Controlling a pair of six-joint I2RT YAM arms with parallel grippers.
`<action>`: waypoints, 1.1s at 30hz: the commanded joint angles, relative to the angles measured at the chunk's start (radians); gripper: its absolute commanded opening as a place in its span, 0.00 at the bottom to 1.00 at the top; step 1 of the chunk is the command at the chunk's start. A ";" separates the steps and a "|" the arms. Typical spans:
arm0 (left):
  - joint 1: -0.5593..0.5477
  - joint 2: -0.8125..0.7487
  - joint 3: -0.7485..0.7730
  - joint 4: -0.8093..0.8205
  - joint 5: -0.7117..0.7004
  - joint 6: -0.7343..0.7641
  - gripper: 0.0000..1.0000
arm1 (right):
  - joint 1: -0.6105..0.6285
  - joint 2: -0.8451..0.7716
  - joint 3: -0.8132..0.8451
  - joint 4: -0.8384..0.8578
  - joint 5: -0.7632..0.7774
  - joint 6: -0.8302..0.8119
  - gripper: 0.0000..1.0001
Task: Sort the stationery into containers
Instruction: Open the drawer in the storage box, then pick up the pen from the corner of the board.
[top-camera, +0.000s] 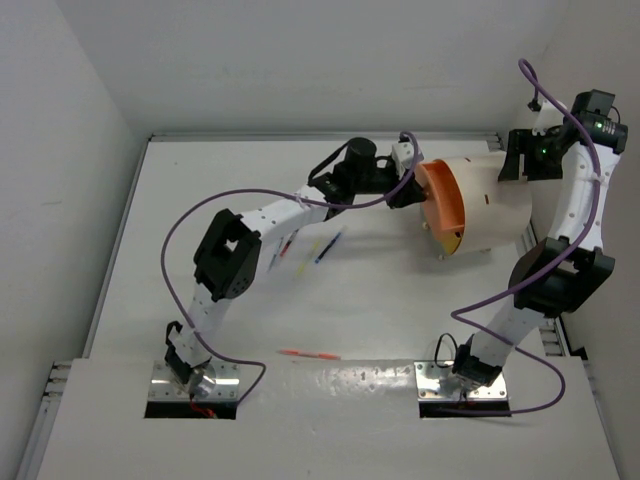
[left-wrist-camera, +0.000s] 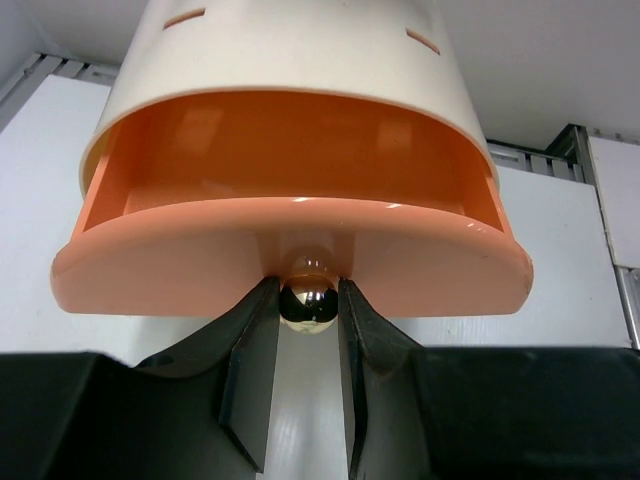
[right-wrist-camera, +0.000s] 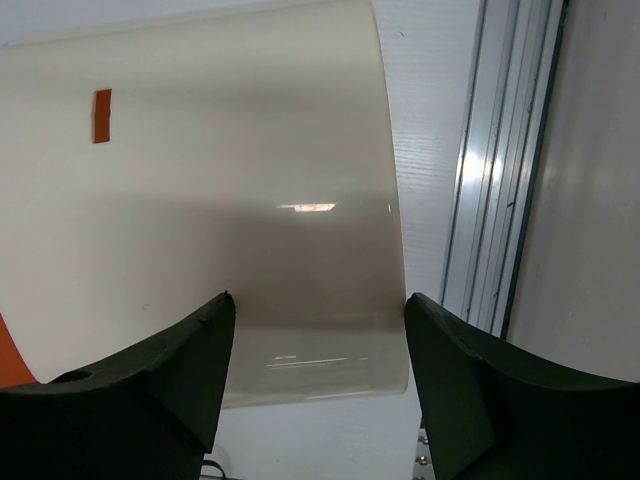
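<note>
Orange-red pen (top-camera: 308, 354) lies flat on the white table (top-camera: 390, 300) near the front edge, between the two arm bases, well apart from everything else. Farther back, loose pens lie under and beside the left forearm: red pen (top-camera: 287, 246), yellow pen (top-camera: 319, 244) and blue pen (top-camera: 329, 247), the last two just beside each other. All are on the table, none in a container.

Left gripper (top-camera: 408, 190) (left-wrist-camera: 308, 300) reaches to the front of the container. The left wrist view shows its black fingers (left-wrist-camera: 255, 340) pressed on both sides of the small shiny knob (left-wrist-camera: 307, 303), clamped on it. The knob sits on the round orange front disc (top-camera: 443, 205) (left-wrist-camera: 200, 270). The orange drawer (left-wrist-camera: 290, 150) is slid partly out of the cream drum (top-camera: 490, 205) (left-wrist-camera: 290, 50) (right-wrist-camera: 200, 180), and the visible part of its inside looks bare.

The drum lies on its side at the far right of the table, disc facing left.

Right gripper (top-camera: 515, 160) (right-wrist-camera: 315, 310) is at the drum's rear end, jaws spread wide over the cream wall by the rear rim. Cannot tell if the fingertips touch the wall.
</note>
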 joint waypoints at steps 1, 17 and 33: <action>0.022 -0.103 -0.024 0.006 0.041 -0.012 0.02 | -0.008 0.020 -0.021 -0.045 0.063 -0.020 0.67; 0.045 -0.192 -0.131 -0.037 0.044 0.026 0.02 | -0.010 0.033 0.013 -0.062 0.068 -0.011 0.67; 0.046 -0.184 -0.121 -0.056 0.009 0.009 0.95 | -0.010 0.027 0.018 -0.068 0.069 -0.016 0.67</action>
